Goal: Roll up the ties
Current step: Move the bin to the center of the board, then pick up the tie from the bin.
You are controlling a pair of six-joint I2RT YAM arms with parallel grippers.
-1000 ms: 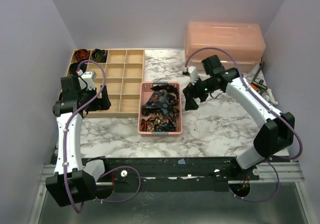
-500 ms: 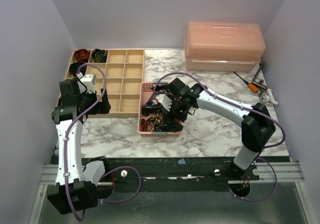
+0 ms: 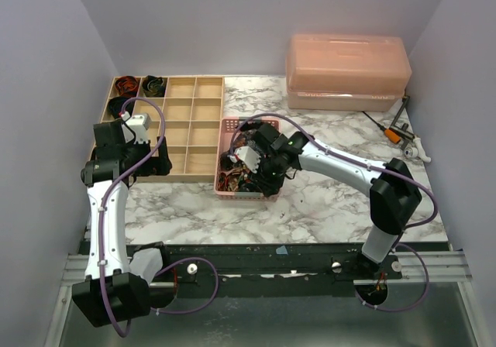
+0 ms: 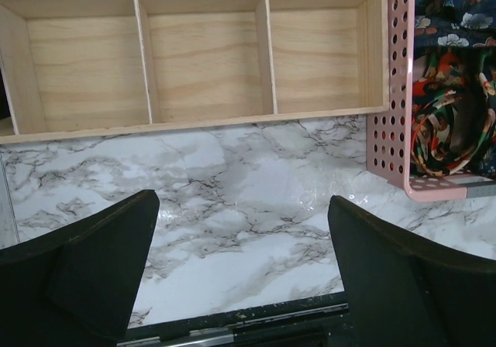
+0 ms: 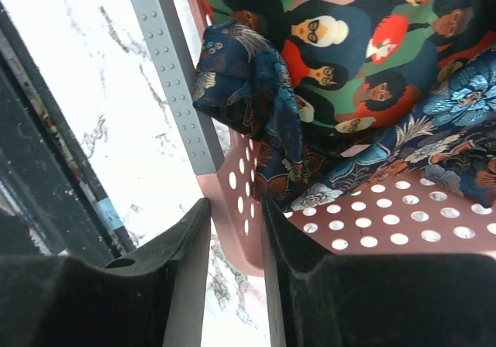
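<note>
Marble counter point(image 3: 333, 200): the right tool point(image 5: 232, 215) clamps the wall of the pink basket point(image 4: 391, 91), ties point(image 5: 341, 45) heaped inside; at its nine o'clock the left tool point(image 4: 244, 231) hangs, fingers apart.

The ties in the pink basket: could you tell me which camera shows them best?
The right wrist view: the ties fill its upper right, prints sharp. Left wrist catches a few at its edge; top shows them small, partly behind the right arm.
</note>
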